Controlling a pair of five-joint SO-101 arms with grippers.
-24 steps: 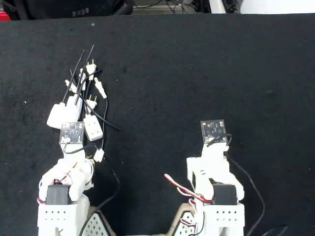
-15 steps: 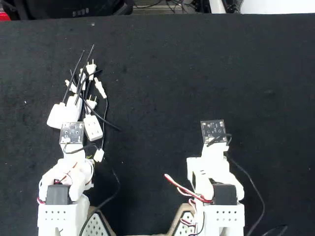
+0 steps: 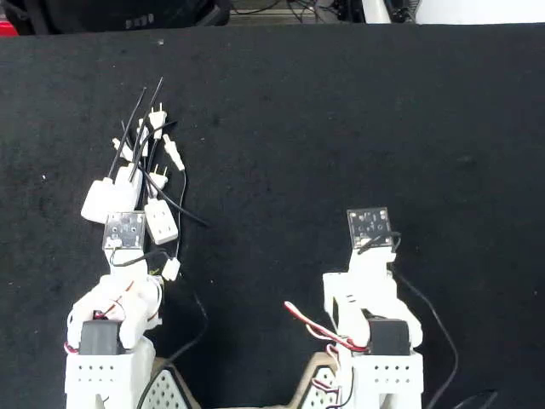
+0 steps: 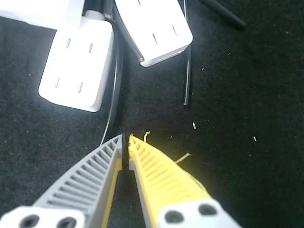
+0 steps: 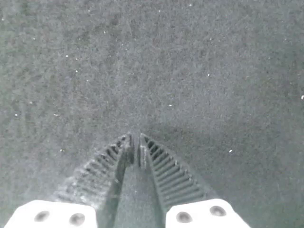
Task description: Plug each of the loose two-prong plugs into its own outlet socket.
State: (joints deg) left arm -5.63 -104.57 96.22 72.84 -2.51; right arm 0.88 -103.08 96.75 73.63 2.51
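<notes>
Covering the counter [image 3: 341,128] is black cloth, with dim clutter beyond its far edge. At left, white outlet blocks [image 3: 161,221] lie tangled with black cords [image 3: 183,209] and small white two-prong plugs [image 3: 157,119], just beyond the left tool [image 4: 126,140], its tips pressed together. The right tool [image 5: 134,142] is likewise closed over bare cloth.

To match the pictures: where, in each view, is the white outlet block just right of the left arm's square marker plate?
High view: the outlet block lies lower left, beside the left arm's marker plate.
Left wrist view: probably the block ahead of the left gripper, on its yellow finger's side.
Right wrist view: the camera faces black mat ahead of the right gripper.
Shared landmark: the diagonal black strap past the block.
</notes>
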